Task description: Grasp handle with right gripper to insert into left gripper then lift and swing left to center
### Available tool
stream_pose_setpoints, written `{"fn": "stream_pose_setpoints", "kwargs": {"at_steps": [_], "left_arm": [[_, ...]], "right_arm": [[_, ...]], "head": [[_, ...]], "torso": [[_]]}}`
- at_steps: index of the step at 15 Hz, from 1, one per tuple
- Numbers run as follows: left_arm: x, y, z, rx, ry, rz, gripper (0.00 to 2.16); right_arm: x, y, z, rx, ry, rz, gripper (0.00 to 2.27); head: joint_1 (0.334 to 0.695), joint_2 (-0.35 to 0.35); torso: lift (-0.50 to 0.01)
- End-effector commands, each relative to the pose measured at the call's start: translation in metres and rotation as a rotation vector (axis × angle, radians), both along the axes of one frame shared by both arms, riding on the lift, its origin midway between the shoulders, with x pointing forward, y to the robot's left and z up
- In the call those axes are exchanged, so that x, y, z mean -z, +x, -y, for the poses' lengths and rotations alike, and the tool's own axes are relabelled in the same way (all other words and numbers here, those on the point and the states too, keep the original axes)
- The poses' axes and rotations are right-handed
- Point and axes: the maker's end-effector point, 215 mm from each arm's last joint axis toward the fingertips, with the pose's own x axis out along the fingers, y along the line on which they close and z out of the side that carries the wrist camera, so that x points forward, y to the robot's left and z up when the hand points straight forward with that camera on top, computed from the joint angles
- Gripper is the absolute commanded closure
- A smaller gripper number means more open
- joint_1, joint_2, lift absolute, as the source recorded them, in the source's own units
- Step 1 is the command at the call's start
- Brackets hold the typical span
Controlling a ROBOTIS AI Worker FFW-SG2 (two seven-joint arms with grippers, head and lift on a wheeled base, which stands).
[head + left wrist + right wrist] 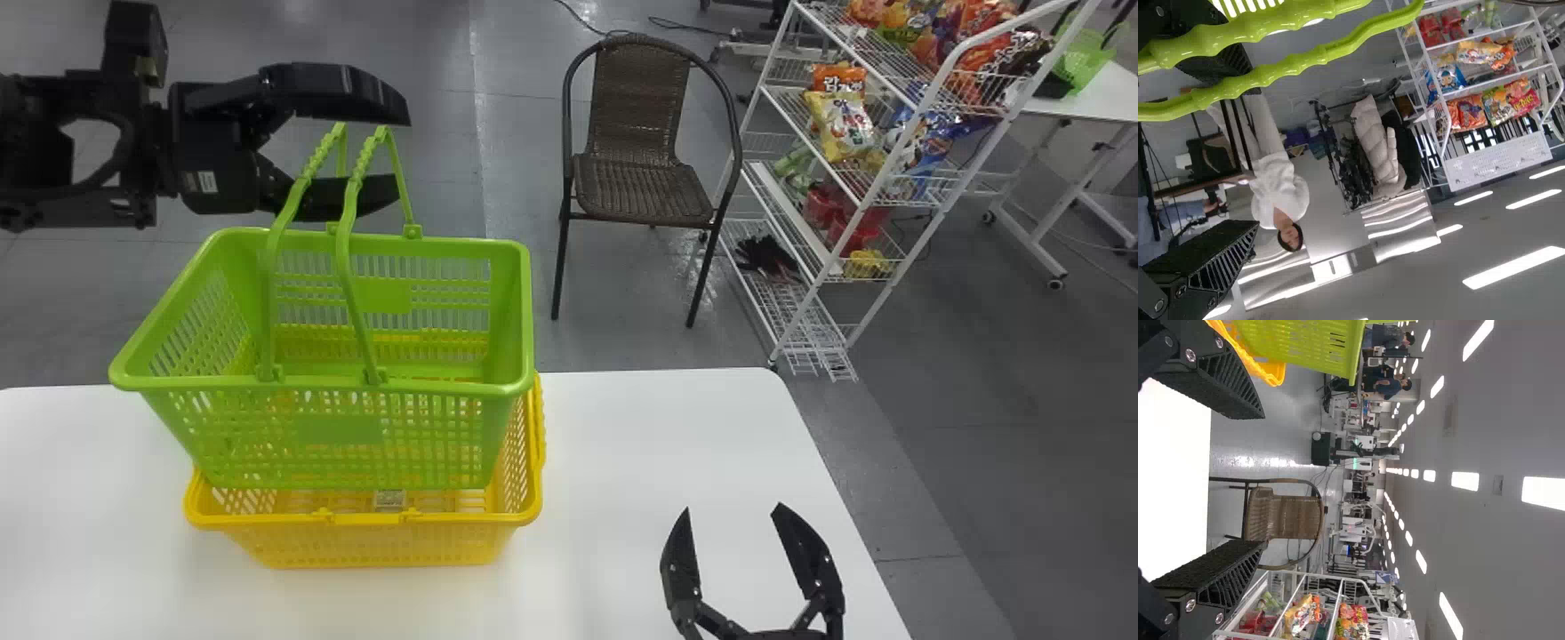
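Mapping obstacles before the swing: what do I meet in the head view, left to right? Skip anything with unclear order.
Light-green plastic basket with two raised handles → brown woven chair with dark metal frame → white wire rack holding snack bags.

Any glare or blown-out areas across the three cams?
Head view: white tabletop nearly featureless, faint sheen on the floor. Left wrist view: ceiling lights blown out, highlights on the green handles. Right wrist view: ceiling lights blown out again, glare patch on the floor.
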Motion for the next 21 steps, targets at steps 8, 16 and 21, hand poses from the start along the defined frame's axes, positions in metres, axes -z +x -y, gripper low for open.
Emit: {"fn": "stream_pose_setpoints", "kwargs": {"at_steps": [8,16,21], "left_arm": [[-0.053,0.021,-0.025,-0.025,-0.02,0.009,0.11],[-0.05,0.023,-0.038,-0.038,-0.021,-0.022,0.63],[-0.048,0.02,-0.035,-0.024,-0.02,-0.025,1.55]], "right_arm": [[-0.001,0.0,-0.001,-0.003,0.001,0.003,0.17],[0.001,0.001,-0.001,-0.006,0.001,0.0,0.17],[0.004,0.002,0.0,-0.006,0.003,-0.005,0.17]], "head": [[0.695,-0.162],[0.695,-0.136],[0.695,-0.138]], "torso": [[0.0],[0.0],[0.0]]}}
